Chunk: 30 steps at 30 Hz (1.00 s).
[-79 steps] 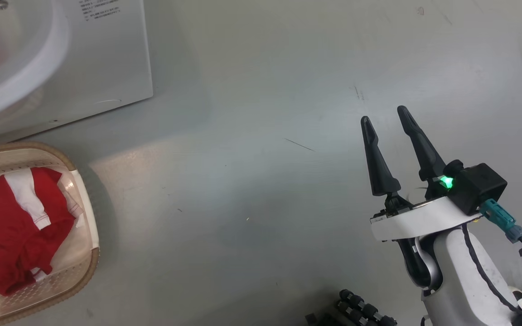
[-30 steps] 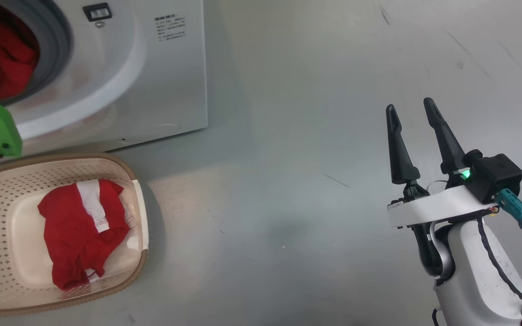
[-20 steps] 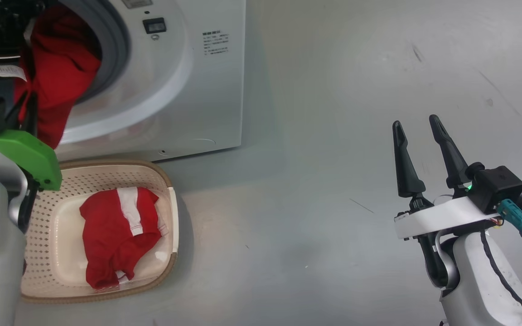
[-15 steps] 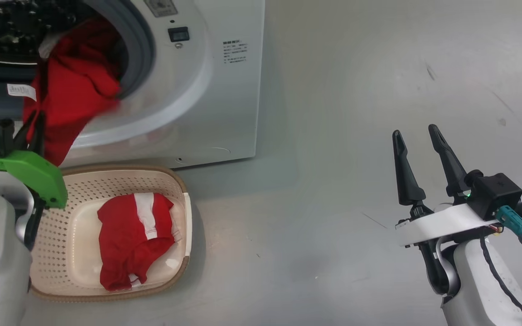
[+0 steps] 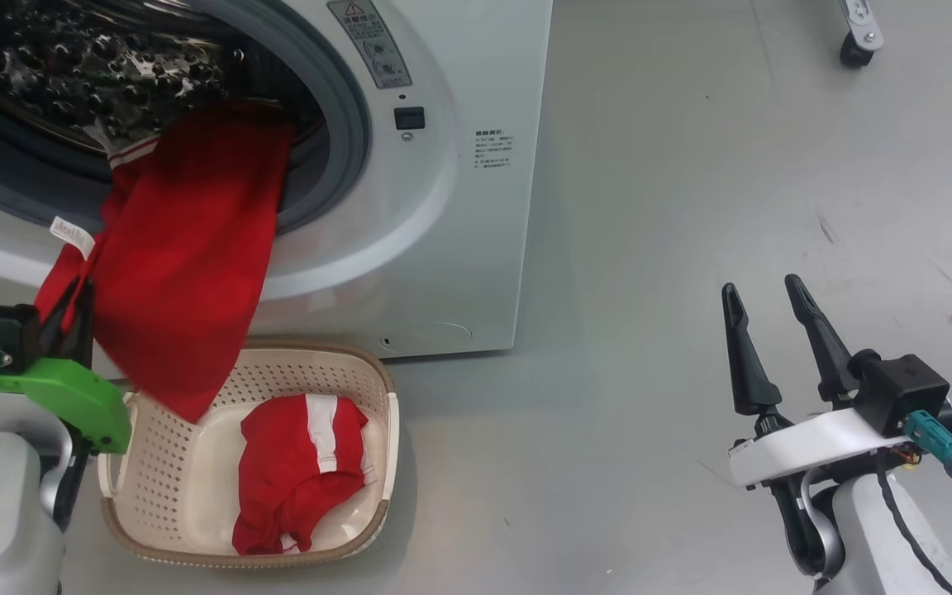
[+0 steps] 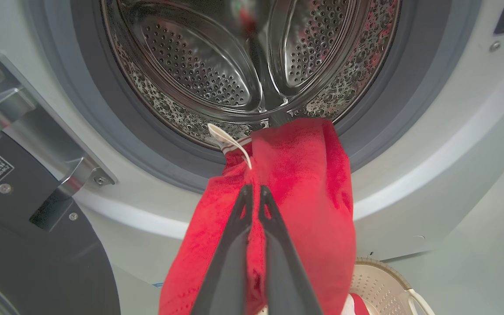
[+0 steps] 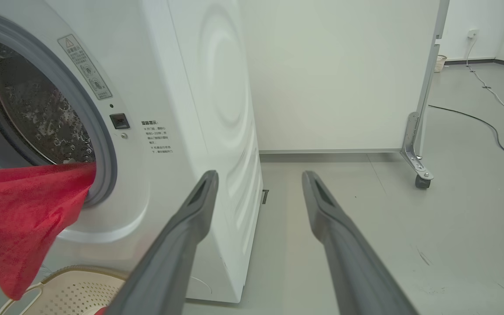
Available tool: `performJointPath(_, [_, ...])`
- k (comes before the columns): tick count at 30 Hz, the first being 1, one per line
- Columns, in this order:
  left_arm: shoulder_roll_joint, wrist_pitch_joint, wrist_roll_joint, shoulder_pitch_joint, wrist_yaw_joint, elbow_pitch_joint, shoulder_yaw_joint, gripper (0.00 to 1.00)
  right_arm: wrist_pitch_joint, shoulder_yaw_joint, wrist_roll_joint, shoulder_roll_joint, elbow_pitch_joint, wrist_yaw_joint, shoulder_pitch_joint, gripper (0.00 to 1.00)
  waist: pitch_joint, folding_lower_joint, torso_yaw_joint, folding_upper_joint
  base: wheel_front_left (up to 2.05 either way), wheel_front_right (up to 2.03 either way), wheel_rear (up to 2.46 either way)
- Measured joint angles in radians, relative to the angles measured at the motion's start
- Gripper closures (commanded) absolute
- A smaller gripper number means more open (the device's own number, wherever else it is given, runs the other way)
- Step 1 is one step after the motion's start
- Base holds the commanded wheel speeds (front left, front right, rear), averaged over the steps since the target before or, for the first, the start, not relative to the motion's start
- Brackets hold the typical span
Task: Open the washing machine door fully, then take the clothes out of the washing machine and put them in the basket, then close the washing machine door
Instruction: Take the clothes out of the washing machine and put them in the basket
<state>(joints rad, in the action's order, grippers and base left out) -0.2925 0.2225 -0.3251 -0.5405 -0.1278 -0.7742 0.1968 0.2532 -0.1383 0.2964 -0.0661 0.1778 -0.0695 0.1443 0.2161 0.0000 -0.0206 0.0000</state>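
Clothes [image 5: 187,273] over gasket edge [image 5: 352,149], above basket [image 5: 380,373]

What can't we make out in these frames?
- Drum, lower front, left wrist view: hidden by the hanging garment; leftover clothes unknown.
- Washing machine door, left wrist view: cut off by left and bottom edges; opening angle unclear.
- Basket, back rim toward the left, head view: covered by that garment's hem.
- Machine's printed notice, head view: too small to read.

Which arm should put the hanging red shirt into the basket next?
Left. The left tool is shut on the red garment, which hangs just above the basket. The right tool is open, holding nothing, far off to the side.
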Motion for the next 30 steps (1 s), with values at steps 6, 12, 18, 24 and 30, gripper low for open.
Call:
performJointPath(6, [0.002, 0.021, 0.009, 0.052, 0.0, 0.083, 0.001, 1.0, 0.0, 0.009, 0.0, 0.001, 0.005, 0.0, -0.039, 0.0, -0.057, 0.0, 0.02, 0.0, 0.0, 0.0, 0.0])
performJointPath(12, [0.003, 0.029, 0.015, 0.065, 0.0, 0.197, -0.003, 1.0, 0.0, 0.013, 0.0, 0.003, 0.006, -0.002, -0.055, 0.0, -0.09, 0.0, 0.034, 0.0, 0.0, 0.0, 0.0])
performJointPath(18, [0.005, 0.03, 0.04, 0.089, 0.004, 0.371, -0.035, 1.0, 0.0, 0.012, 0.0, 0.003, 0.006, -0.009, -0.064, 0.0, -0.114, 0.0, 0.04, 0.0, 0.0, 0.0, 0.0])
performJointPath(24, [0.02, 0.03, 0.045, 0.108, 0.011, 0.511, -0.06, 1.0, 0.0, 0.012, 0.0, 0.004, 0.005, -0.011, -0.075, 0.0, -0.125, 0.0, 0.04, 0.0, 0.0, 0.0, 0.0])
performJointPath(30, [0.027, 0.03, 0.054, 0.147, 0.024, 0.594, -0.084, 1.0, 0.0, 0.011, 0.0, 0.004, 0.002, -0.012, -0.079, 0.0, -0.125, 0.0, 0.039, 0.0, 0.0, 0.0, 0.0])
